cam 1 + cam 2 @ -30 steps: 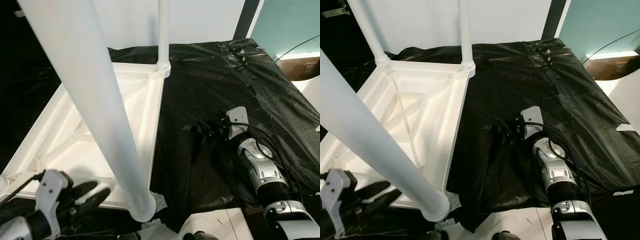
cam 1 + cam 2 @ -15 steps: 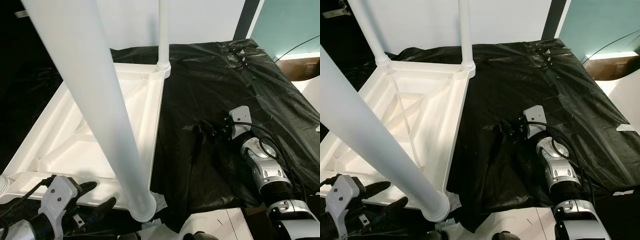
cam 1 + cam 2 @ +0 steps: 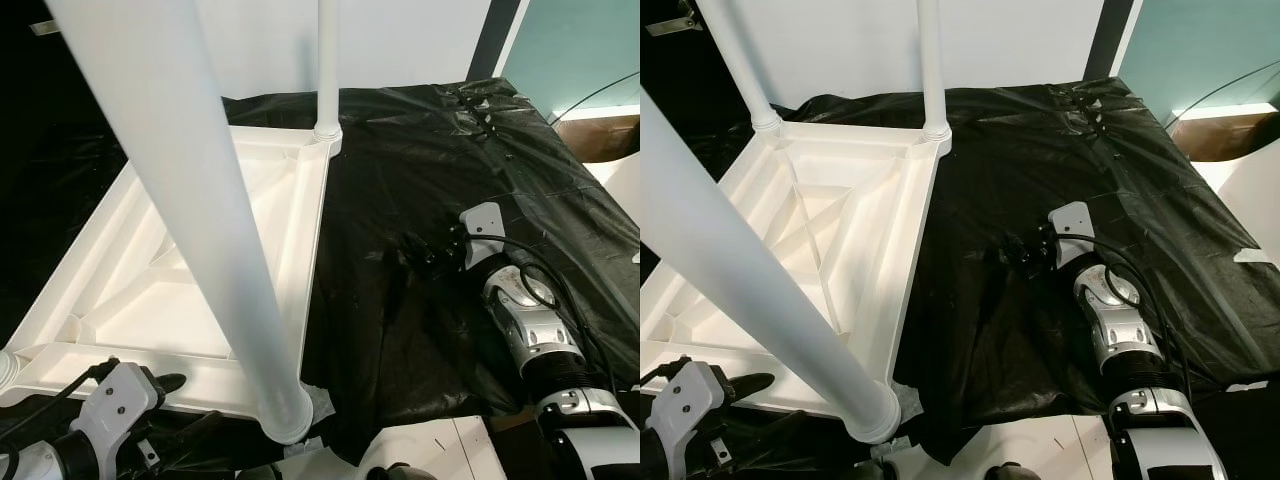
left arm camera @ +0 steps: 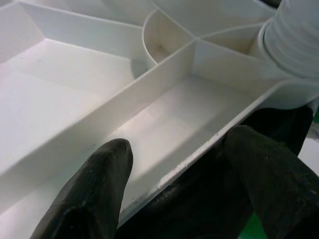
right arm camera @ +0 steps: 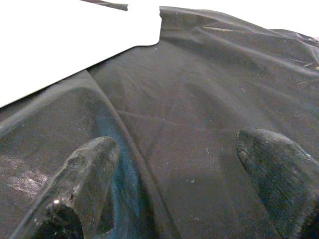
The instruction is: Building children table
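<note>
A white plastic children's table (image 3: pixel 840 230) is seen lying upside down on a black sheet (image 3: pixel 1060 150), filling the left half of the right eye view. Ribs are seen across its underside. White legs are stuck into its corners and stand up: a near leg (image 3: pixel 750 310) runs from the left edge down to a corner socket at the bottom middle, a far right leg (image 3: pixel 930 60) is placed at the top middle, and a far left leg (image 3: pixel 735 60) is placed at the upper left. The left pincer (image 4: pixel 174 194) is seen in the lower left of the frame, at the near edge of the table top. Its fingers (image 4: pixel 94 184) are spread wide on either side of the white rim, one over the inside and one outside, and nothing is held. The right pincer (image 3: pixel 1018 252) is stretched out over the black sheet at the middle right, well clear of the table's right edge. Its fingers (image 5: pixel 84 174) are also spread wide and nothing is held between them.
</note>
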You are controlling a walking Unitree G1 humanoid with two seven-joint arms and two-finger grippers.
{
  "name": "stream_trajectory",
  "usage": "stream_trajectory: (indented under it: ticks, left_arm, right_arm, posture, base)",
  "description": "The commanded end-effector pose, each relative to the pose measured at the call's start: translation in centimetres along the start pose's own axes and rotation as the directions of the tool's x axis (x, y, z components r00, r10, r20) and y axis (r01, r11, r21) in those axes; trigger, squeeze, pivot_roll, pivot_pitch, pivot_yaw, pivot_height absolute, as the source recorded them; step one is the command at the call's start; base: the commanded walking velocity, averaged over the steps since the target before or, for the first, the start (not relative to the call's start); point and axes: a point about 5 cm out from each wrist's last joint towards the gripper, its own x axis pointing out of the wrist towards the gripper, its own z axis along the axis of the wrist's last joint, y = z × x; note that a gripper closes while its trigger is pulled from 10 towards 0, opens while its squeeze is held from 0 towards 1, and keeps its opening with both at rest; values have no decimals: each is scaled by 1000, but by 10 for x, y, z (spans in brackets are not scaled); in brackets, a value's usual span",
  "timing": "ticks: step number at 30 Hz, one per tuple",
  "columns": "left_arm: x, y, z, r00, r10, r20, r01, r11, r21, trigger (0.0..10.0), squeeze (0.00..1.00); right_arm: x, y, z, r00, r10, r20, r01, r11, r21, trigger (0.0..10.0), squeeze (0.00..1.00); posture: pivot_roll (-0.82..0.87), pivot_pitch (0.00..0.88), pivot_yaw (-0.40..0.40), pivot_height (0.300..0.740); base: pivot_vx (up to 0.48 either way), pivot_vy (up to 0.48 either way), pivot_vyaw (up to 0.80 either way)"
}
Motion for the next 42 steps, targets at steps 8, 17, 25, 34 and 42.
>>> stream_trajectory:
  ticks: [8, 17, 25, 34, 42]
  left_arm:
    - [26, 3, -22, 983, -76, -169, 90, 993, 77, 10000, 0]
    - [40, 16, -21, 985, 6, -170, 0, 999, 37, 3961, 0]
    - [52, 20, -11, 993, 75, -96, -74, 997, 12, 0, 0]
    - [73, 15, -1, 992, 118, -46, -117, 993, 15, 10000, 0]
    - [100, 14, 16, 983, 165, 75, -161, 985, -54, 10000, 1000]
  right_arm:
    - [1, 1, -1, 1000, 5, -7, -5, 1000, 2, 10000, 0]
    - [-2, 0, -1, 1000, -2, -3, 2, 1000, 0, 10000, 0]
    - [-7, 0, -4, 1000, -18, -6, 18, 1000, 23, 10000, 0]
    - [-9, 10, -8, 1000, -19, -3, 19, 998, 52, 10000, 0]
    - [-18, 21, -14, 1000, -24, 1, 23, 996, 84, 10000, 0]
  posture:
    - [153, 100, -4, 740]
    - [131, 98, 12, 740]
    - [132, 92, 14, 740]
    - [129, 83, 13, 740]
    - [117, 80, 14, 740]
  base:
    - [0, 0, 0]
    - [0, 0, 0]
    - [0, 0, 0]
    - [0, 0, 0]
    - [0, 0, 0]
